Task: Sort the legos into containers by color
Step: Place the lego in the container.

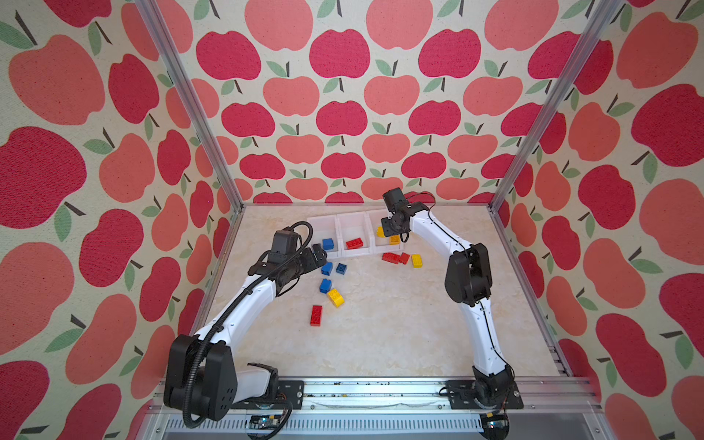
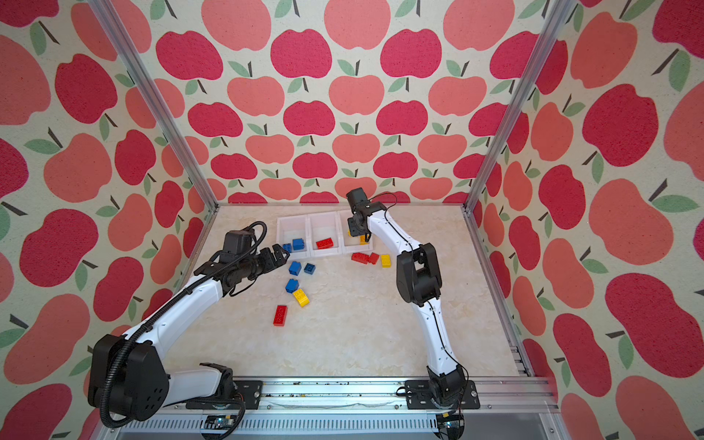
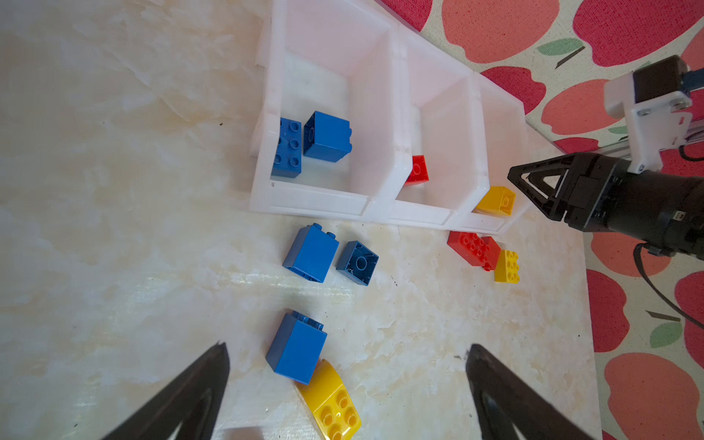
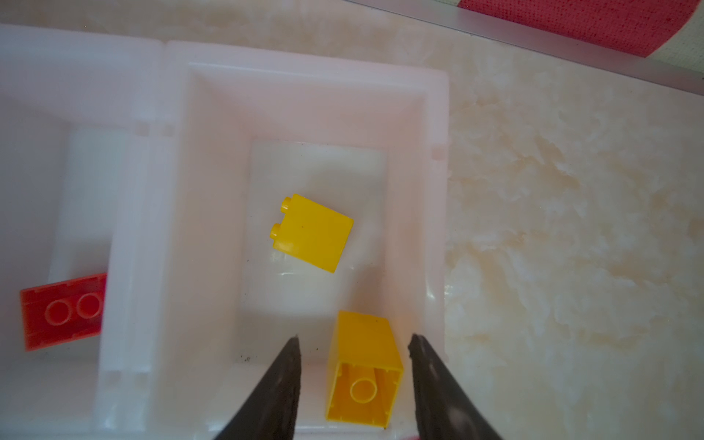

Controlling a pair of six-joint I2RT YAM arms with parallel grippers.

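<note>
Over far-edge white plastic bin (image 4: 434, 228), right gripper (image 4: 354, 337) spread, dropping square yellow plastic brick (image 4: 365, 365) w/ yellow mate (image 4: 312, 232); left gripper (image 3: 347, 346) spread, empty.

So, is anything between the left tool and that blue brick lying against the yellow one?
Nothing visible stands between them. The left tool is open, and the blue brick lies uncovered below it; only the yellow brick touches it, at one end.
</note>
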